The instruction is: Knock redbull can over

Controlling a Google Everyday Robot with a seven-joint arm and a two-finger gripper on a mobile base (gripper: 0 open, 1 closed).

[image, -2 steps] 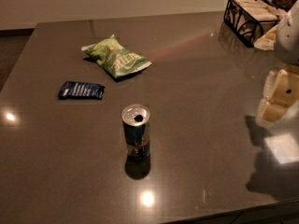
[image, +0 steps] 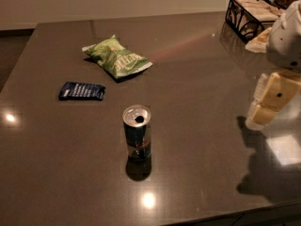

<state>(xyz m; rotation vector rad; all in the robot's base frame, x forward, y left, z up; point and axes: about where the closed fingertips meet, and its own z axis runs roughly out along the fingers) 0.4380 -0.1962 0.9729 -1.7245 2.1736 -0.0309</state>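
Note:
The redbull can [image: 137, 133] stands upright near the middle of the dark table [image: 197, 79]. It is blue and silver with a reddish mark low on its body and an open silver top. My gripper [image: 269, 100], cream-coloured under a white wrist, hangs at the right edge of the view. It is high above the table, well to the right of the can and apart from it. It holds nothing that I can see.
A green chip bag [image: 116, 58] lies at the back left of the can. A flat dark blue packet [image: 82, 91] lies to the can's left. A black wire basket [image: 249, 13] with packets stands at the back right corner. The table's front edge runs along the bottom right.
The gripper has shifted slightly left, toward the can. The can, the bag and the packet have not moved.

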